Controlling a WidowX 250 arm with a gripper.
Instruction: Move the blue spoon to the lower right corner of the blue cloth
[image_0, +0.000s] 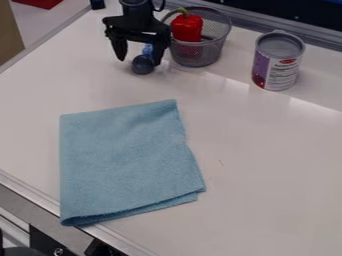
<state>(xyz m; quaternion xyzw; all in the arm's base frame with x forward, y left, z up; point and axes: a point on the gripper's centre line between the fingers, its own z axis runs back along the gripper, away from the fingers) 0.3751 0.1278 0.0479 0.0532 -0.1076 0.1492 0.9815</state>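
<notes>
In the camera view, the black gripper (139, 62) hangs over the upper left part of the desk (267, 165), pointing down, with its jaws standing wide apart, one on each side of the blue spoon (142, 65). They do not appear to be closed on anything, though whether the right-hand one in the view touches the spoon I cannot tell. The spoon lies with its dark, rounded bowl towards the camera and its brighter blue handle running up and away between the jaws. It is beyond the far edge of the blue cloth (127, 160), well apart from the cloth's lower right corner. The cloth lies folded and mostly flat on the left half of the desk, its layers showing along the near edge and its lower left corner close to the metal rim (117, 240). Just to the right of the gripper stands a dark mesh basket (197, 55), holding a red pepper (187, 28) with a green stem that leans left. Farther right, apart from the basket, a can (277, 65) stands upright, with a grey top and a purple and white label. A brown panel (9, 35) shows at the left edge.
</notes>
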